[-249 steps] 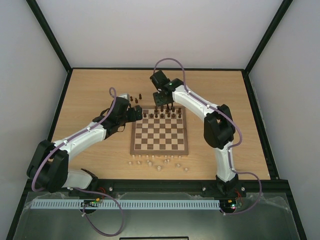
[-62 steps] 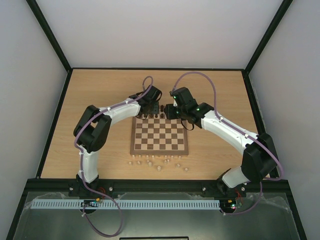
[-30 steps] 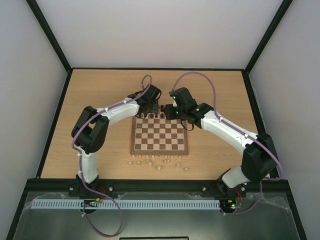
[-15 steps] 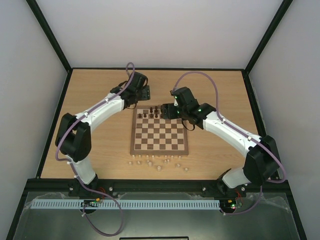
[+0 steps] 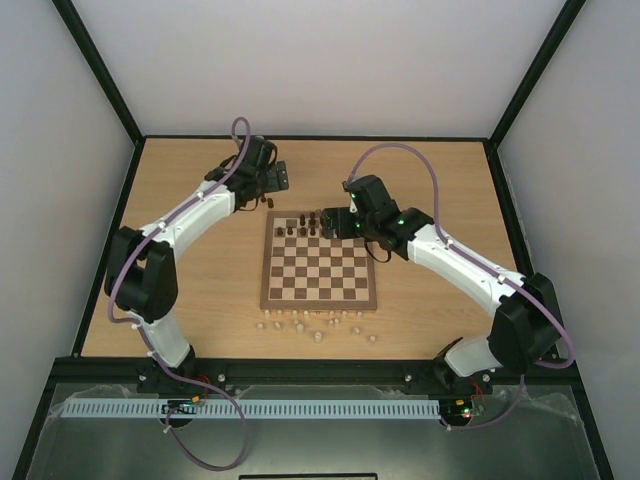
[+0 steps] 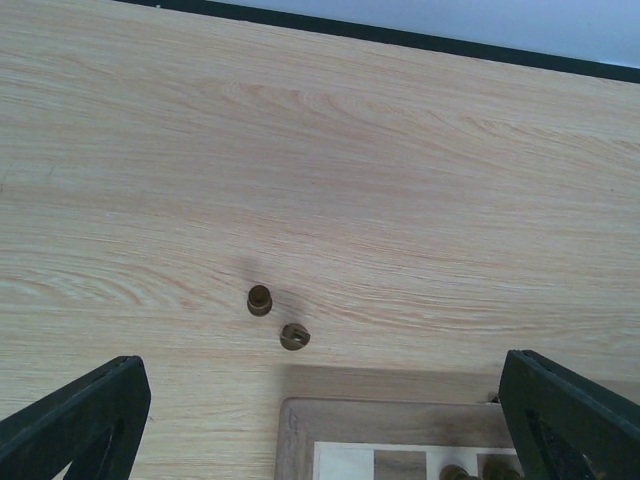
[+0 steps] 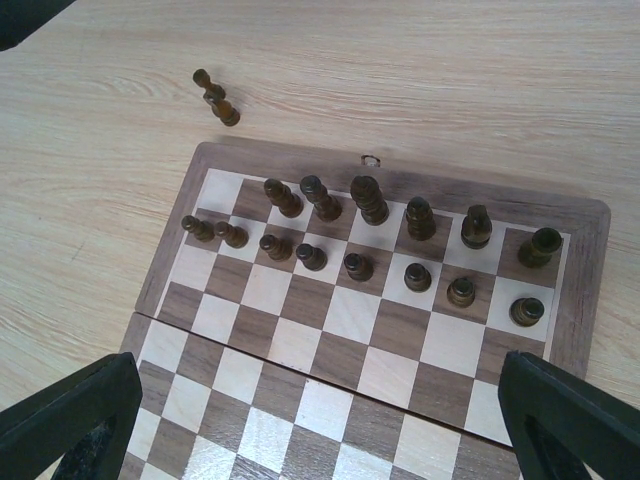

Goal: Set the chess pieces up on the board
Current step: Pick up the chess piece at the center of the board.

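The board (image 5: 320,275) lies mid-table, with dark chess pieces (image 7: 368,199) standing in two rows along its far edge (image 5: 305,228). Two more dark pieces (image 6: 260,300) rest on the table just off the board's far-left corner (image 6: 300,430), also in the right wrist view as dark pieces (image 7: 215,97). My left gripper (image 5: 277,178) hovers open over that patch of table, nothing between its fingers (image 6: 80,420). The right gripper (image 5: 335,222) hangs open above the board's far-right part, its fingers (image 7: 570,410) empty.
Several pale beige pieces (image 5: 318,326) lie scattered on the table along the board's near edge. A black frame rail (image 6: 400,38) borders the table's far side. Both arms arc inward from the near corners.
Both grippers have opened wide. The left gripper has swung from the board's far edge out to the far left, over the table. The right gripper has hardly shifted.
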You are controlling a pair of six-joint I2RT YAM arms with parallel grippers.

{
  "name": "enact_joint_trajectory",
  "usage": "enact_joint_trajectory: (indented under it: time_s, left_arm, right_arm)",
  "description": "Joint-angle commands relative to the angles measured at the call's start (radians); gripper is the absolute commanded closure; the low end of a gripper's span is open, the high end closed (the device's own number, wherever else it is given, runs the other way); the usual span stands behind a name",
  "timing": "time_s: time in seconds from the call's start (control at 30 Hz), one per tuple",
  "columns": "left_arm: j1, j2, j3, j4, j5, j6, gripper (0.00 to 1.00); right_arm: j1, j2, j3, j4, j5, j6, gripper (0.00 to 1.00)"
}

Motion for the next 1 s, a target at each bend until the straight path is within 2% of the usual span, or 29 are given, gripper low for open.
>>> enact_joint_trajectory:
  time_s: [0.0, 0.23, 0.37, 0.6, 0.83, 0.97]
  left_arm:
    - [0.016, 0.024, 0.01, -0.002, -0.001, -0.006, 0.01]
    - [0.017, 0.109, 0.035, 0.011, 0.03, -0.011, 0.03]
    - [0.017, 0.139, 0.027, 0.021, 0.045, -0.013, 0.15]
    - [0.017, 0.209, 0.027, 0.042, 0.066, -0.021, 0.49]
    - [0.023, 0.302, 0.099, 0.031, 0.058, -0.014, 0.59]
    - [0.03, 0.333, 0.126, 0.022, 0.056, -0.013, 0.6]
  right_arm:
    - [0.007, -0.028, -0.016, 0.01, 0.013, 0.007, 0.01]
    - [0.007, -0.021, -0.015, 0.009, 0.012, 0.005, 0.01]
    - [0.008, -0.012, -0.015, 0.011, 0.005, 0.005, 0.01]
    - [0.008, -0.004, -0.018, 0.015, -0.01, 0.005, 0.01]
    - [0.008, -0.002, -0.017, 0.017, -0.013, 0.004, 0.04]
    - [0.008, 0.003, -0.017, 0.018, -0.018, 0.003, 0.05]
